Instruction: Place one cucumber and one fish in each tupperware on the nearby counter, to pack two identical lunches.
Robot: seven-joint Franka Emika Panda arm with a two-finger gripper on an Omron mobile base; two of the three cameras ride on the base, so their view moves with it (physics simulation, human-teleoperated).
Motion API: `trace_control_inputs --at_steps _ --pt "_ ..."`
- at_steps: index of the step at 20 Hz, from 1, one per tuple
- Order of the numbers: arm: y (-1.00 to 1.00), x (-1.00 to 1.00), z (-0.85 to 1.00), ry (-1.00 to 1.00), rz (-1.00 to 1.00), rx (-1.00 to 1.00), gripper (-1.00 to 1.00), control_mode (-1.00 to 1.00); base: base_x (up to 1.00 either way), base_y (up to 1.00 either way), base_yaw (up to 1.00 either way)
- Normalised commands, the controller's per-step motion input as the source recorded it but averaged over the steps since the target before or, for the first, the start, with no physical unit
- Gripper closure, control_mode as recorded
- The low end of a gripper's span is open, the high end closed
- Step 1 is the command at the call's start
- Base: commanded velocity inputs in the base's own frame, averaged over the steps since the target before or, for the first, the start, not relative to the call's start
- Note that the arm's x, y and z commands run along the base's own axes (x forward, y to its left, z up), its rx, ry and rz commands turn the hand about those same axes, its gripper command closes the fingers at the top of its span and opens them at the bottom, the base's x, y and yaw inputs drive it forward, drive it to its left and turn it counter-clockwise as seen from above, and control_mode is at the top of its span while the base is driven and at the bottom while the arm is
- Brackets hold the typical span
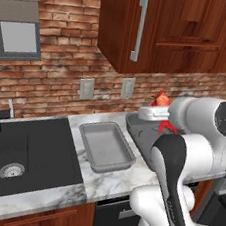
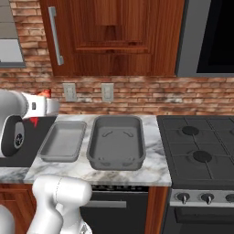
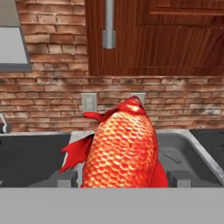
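Gripping a red fish (image 3: 122,144) between its two fingertips (image 3: 69,178), the gripper (image 3: 124,179) hangs above the counter (image 2: 153,157), jaws spread about the fish's body. Two grey tupperware tubs, smaller (image 2: 63,141) and larger (image 2: 116,142), sit side by side below, between sink (image 1: 24,149) and stovetop (image 2: 201,146).

On the counter (image 2: 153,160) the two tupperware tubs sit side by side: the smaller (image 2: 63,140) nearer the sink (image 1: 24,154), the larger (image 2: 116,141) beside the stovetop (image 2: 201,146). The fish (image 3: 122,148) sits between the fingertips (image 3: 177,178), above the tubs.
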Motion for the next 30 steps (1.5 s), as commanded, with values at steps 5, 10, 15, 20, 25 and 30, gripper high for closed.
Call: trace_control_inputs --at_steps 5,10,15,20,25,30 --pt "0.23 -0.15 -0.66 0.26 0.00 -0.07 1.00 -1.00 0.00 0.00 0.00" --pt "0.26 -0.02 -0.69 0.24 0.00 -0.06 1.00 -1.00 0.00 0.00 0.00" --pt "0.32 0.06 -0.58 0.27 0.00 -0.03 1.00 -1.00 0.00 0.00 0.00" --pt "0.34 0.29 -0.51 0.25 0.00 0.00 1.00 -1.00 0.00 0.00 0.00" --pt "0.19 0.54 -0.50 0.10 0.00 0.00 1.00 -1.00 0.00 0.00 0.00" --pt "0.13 0.51 -0.43 0.01 0.00 0.00 1.00 -1.00 0.00 0.00 0.00"
